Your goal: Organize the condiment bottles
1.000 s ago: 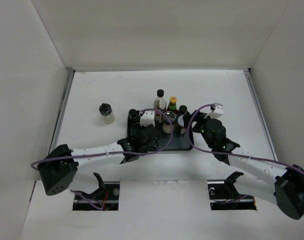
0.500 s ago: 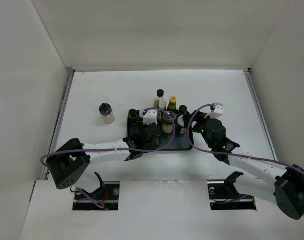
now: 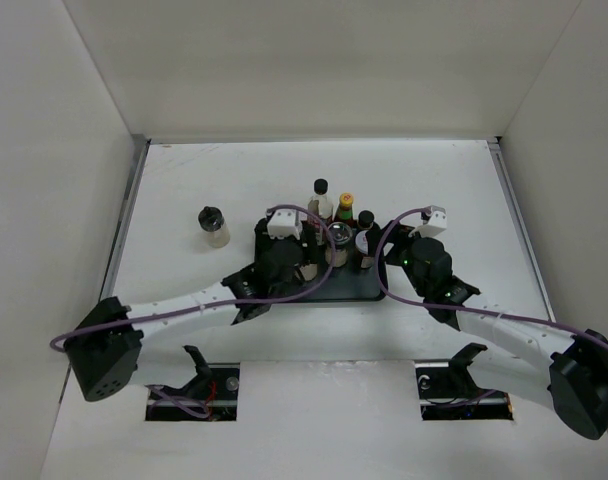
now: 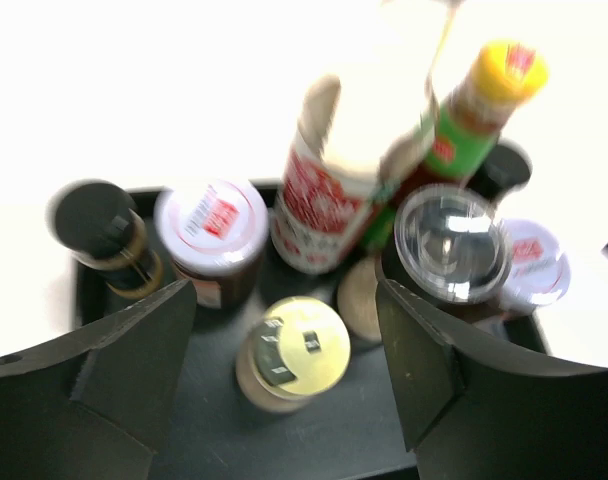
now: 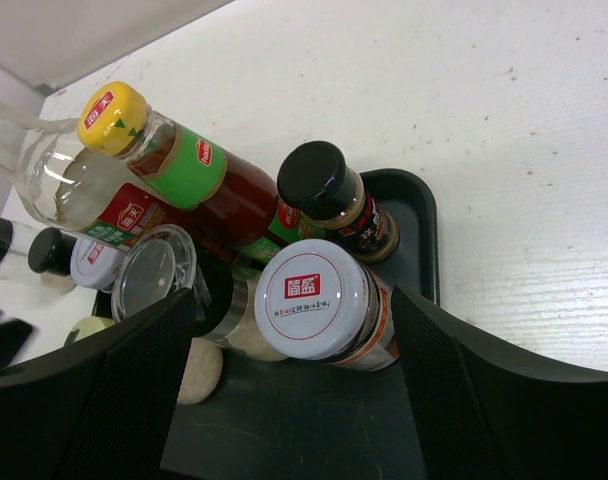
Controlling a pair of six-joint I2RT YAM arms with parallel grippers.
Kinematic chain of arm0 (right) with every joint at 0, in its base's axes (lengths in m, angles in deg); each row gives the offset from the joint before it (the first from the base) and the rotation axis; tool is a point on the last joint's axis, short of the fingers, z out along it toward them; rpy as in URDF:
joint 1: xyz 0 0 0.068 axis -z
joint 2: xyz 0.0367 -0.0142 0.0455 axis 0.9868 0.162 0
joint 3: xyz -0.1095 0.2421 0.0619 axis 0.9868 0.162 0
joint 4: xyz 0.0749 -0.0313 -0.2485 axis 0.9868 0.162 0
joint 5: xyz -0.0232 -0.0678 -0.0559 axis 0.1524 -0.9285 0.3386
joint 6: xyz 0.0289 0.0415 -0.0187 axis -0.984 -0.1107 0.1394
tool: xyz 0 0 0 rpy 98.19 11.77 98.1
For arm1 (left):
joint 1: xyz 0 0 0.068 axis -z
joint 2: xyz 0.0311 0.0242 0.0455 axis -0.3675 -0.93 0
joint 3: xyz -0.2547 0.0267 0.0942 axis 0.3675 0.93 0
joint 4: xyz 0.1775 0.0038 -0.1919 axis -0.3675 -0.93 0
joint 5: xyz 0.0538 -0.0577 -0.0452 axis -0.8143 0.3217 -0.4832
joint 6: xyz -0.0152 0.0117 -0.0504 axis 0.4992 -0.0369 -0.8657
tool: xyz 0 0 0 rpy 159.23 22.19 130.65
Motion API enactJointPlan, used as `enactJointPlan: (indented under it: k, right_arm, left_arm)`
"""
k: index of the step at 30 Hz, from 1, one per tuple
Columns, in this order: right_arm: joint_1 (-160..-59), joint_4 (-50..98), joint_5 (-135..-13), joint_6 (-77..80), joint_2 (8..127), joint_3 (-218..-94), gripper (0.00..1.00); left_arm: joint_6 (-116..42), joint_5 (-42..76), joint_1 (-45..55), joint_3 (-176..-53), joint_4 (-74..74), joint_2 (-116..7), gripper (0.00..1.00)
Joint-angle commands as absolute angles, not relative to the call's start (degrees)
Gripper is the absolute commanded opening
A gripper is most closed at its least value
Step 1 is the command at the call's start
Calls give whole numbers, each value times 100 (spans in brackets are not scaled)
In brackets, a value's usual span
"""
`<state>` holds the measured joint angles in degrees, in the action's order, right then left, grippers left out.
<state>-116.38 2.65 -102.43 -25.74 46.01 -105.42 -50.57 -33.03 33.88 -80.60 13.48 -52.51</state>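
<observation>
Several condiment bottles stand bunched on a black tray [image 3: 356,288]. The tall black-capped bottle [image 3: 321,196] and the yellow-capped green-necked bottle [image 3: 345,206] are at the back. One black-lidded jar [image 3: 213,226] stands alone on the table, left of the tray. My left gripper [image 3: 281,250] is open above the tray's left half. In the left wrist view the gripper [image 4: 284,300] hangs over a gold-lidded jar [image 4: 292,352], not touching it. My right gripper [image 3: 389,255] is open at the tray's right end. In its wrist view the gripper [image 5: 294,300] flanks a white-lidded jar [image 5: 314,298].
White walls enclose the table on the left, back and right. In the right wrist view a black-capped jar [image 5: 329,190] and a clear-lidded jar [image 5: 154,275] crowd the white-lidded one. Bare white table [image 3: 234,170] lies around the tray.
My left gripper has moved up and a little farther back over the tray, and its arm has swung. The right arm and the bottles have not moved.
</observation>
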Motion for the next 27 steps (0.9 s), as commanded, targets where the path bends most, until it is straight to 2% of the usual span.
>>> enactJointPlan:
  k: [1, 6, 11, 22, 27]
  right_arm:
    - [-11649, -35, -10275, -2503, 4515, -10640, 83]
    - [-11631, -17, -10222, -2529, 4515, -10622, 83]
    - [-11623, -53, -10205, -2556, 4568, -10622, 83]
    - [-11658, -70, -10213, -2512, 4603, -10657, 83]
    - [-11649, -70, -10135, -2547, 4673, -10666, 84]
  left_arm:
    - [-4935, -3641, 3219, -7880, 1441, -4635, 70]
    - [-5040, -3967, 2447, -7959, 757, -4248, 69]
    - [-5268, -3784, 1076, -8204, 142, -4308, 71]
    - [-5296, -3414, 152, -8705, 342, -5600, 75]
    - [-5392, -3361, -95, -8732, 447, -5680, 76]
